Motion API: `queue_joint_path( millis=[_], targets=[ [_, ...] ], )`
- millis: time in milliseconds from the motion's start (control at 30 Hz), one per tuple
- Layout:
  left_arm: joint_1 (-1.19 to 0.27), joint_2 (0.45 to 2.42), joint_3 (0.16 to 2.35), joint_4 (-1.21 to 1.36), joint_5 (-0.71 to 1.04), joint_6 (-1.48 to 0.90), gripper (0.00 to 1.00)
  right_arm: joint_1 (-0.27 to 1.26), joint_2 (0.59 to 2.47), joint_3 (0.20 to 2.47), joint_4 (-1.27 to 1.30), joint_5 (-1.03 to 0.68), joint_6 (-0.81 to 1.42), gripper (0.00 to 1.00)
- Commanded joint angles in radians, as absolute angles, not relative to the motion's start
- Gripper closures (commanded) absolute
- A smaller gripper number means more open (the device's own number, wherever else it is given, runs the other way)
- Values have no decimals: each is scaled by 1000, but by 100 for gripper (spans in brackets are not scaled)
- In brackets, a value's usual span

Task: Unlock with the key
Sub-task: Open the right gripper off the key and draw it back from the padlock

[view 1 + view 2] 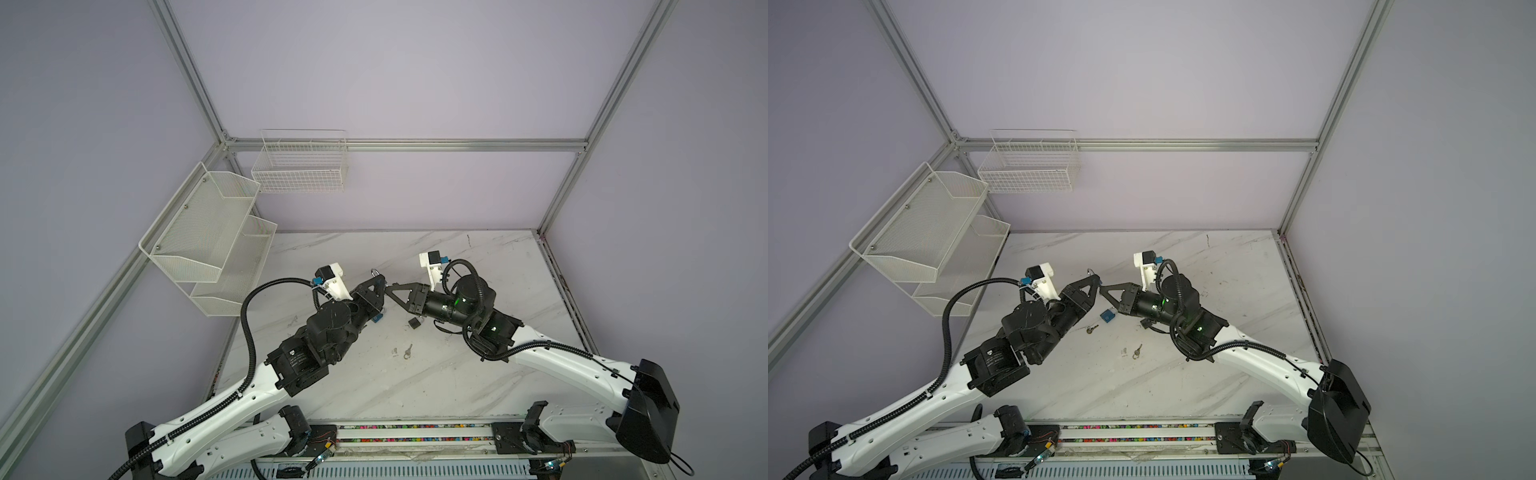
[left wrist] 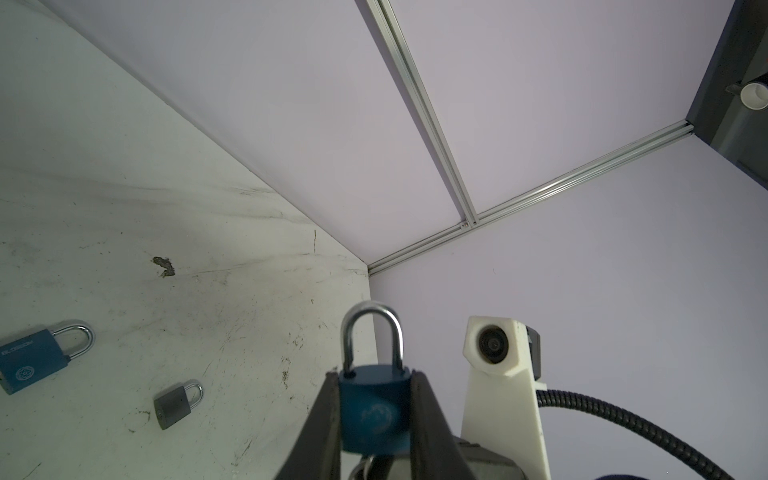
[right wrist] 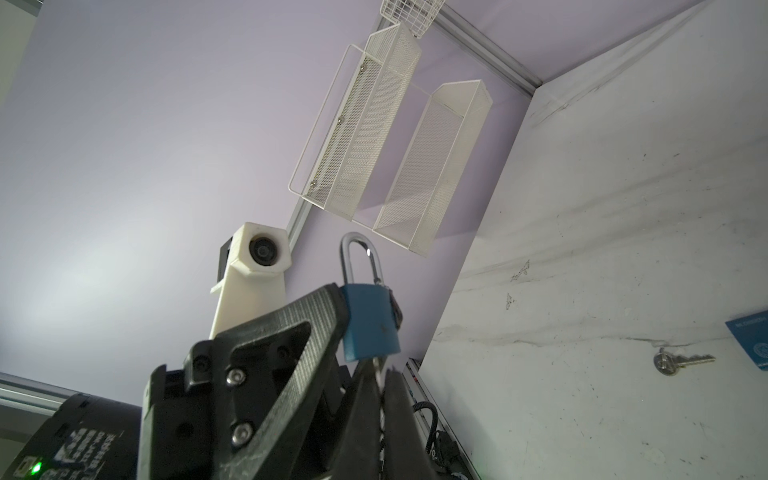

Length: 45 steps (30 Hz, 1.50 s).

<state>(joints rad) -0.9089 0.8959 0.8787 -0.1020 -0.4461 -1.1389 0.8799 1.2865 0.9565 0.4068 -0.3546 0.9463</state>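
Note:
My left gripper (image 2: 376, 401) is shut on a small blue padlock (image 2: 370, 415) and holds it in the air above the marble table (image 1: 457, 374). The silver shackle (image 2: 372, 328) points away from the wrist and looks seated in the body. My right gripper (image 3: 378, 386) is shut on a thin silver key (image 3: 377, 365) that meets the underside of the padlock (image 3: 370, 324). In both top views the left gripper (image 1: 379, 283) and the right gripper (image 1: 389, 288) meet tip to tip over the middle of the table, with the shackle (image 1: 1091, 272) just showing.
On the table lie a larger blue padlock (image 2: 31, 361), a small grey padlock (image 2: 176, 403) and two loose keys (image 1: 1092, 329) (image 1: 1137, 351). A white mesh rack (image 1: 208, 241) and a wire basket (image 1: 299, 166) hang on the walls at the back left.

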Motion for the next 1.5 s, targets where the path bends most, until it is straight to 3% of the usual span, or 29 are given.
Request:
queue_joint_path(
  millis=[0,267,633,733,933,1233,1467],
  targets=[
    [-931,895,842,-170,-298,-1115,100,870,1265,1041,432,-265,851,100],
    [-923,904,917,-194,-369,-1054,100,870,1266,1040,272,-178,696,99],
    [-914,919,986,-191,-406,-965,100,870,1186,1021,122,-141,575,64],
    [-913,908,972,-177,-419,-916,100,871,1150,1037,45,-122,542,60],
    [-913,857,860,-38,-422,-698,100,870,1084,1078,-104,-53,455,51],
    [-912,829,658,255,-290,-257,100,871,1078,1201,-336,-4,385,44],
    [-913,891,571,407,-215,-92,100,871,1127,1307,-499,26,358,40]
  ],
)
